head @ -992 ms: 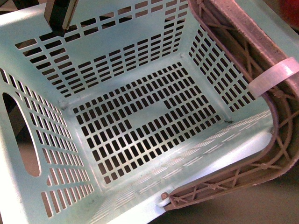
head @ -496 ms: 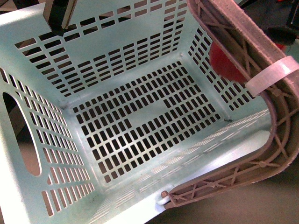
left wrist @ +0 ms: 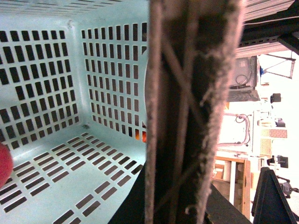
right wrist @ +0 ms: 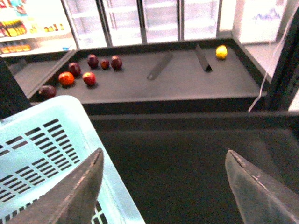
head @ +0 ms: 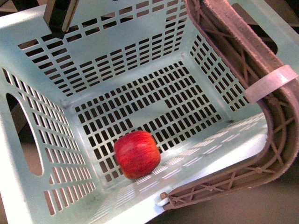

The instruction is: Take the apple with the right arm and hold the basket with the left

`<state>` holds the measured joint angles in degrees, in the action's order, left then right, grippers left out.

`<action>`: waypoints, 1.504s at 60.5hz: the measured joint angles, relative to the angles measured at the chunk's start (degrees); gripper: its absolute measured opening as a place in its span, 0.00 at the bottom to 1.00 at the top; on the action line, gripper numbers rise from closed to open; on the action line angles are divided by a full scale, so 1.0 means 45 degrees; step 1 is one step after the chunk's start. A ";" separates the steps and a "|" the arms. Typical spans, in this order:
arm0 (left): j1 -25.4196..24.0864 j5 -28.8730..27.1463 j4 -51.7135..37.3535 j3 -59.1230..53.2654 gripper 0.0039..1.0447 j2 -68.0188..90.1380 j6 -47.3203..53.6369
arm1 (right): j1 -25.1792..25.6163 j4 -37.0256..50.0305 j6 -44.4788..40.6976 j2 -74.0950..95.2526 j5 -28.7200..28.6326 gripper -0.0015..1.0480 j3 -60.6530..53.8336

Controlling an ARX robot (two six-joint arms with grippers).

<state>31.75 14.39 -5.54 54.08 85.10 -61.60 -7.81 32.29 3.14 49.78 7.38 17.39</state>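
The turquoise basket (head: 51,60) fills the front view, tilted, its slotted floor showing. The red, yellow-streaked apple (head: 137,154) lies on that floor near the front left corner, touching nothing but the basket. The brownish-mauve handle (head: 243,51) with its white band (head: 271,83) arches over the right side. In the left wrist view my left gripper (left wrist: 180,207) is shut on this handle (left wrist: 187,93), and a red sliver of the apple (left wrist: 3,163) shows at the edge. My right gripper (right wrist: 163,158) hangs open and empty beside the basket's corner (right wrist: 42,140).
A dark shelf tray (right wrist: 177,84) beyond the right gripper holds several red and dark purplish fruits (right wrist: 88,78) and a yellow one (right wrist: 221,52). Glass-door coolers stand behind it. A dark post (head: 60,16) rises over the basket's far left rim.
The apple, half a second ago a red shape behind the handle at the right, now lies on the basket floor. The basket has shifted slightly.
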 joint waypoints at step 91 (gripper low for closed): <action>-0.0005 0.0024 0.0000 0.0000 0.06 0.0000 -0.0073 | 0.1695 -0.4216 -0.0636 -0.8121 -0.1613 0.02 -0.3643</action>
<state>31.73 14.50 -5.54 54.08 85.10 -61.93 -0.19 13.32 0.27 13.23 0.12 0.99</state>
